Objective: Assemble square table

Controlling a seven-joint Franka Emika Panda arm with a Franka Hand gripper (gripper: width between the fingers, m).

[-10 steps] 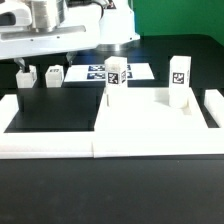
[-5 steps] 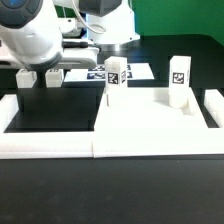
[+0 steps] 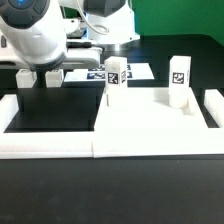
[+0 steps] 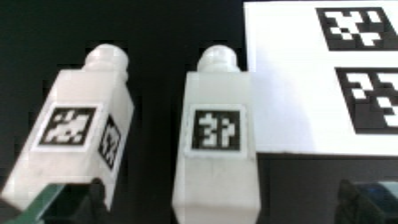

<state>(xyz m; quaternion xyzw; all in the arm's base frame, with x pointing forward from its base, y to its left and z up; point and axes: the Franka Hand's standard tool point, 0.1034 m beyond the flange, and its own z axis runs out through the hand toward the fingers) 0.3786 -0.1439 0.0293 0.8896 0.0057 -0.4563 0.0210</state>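
We note pincer [image 4: 214, 203] spread apart over two lying legs [image 4: 75, 130] [image 4: 217, 130], side by side beside marker board [image 4: 285, 80]. On tabletop [image 3: 145, 120] stand two upright legs [image 3: 116, 73] [image 3: 178, 80].

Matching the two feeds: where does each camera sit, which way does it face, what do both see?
Exterior view: off the arm, outside the border wall, looking slightly down across the tabletop; the arm shows.
Wrist view: on the wrist, looking down at two lying legs; fingertips of the open gripper show.
Shared: those legs and the marker board.
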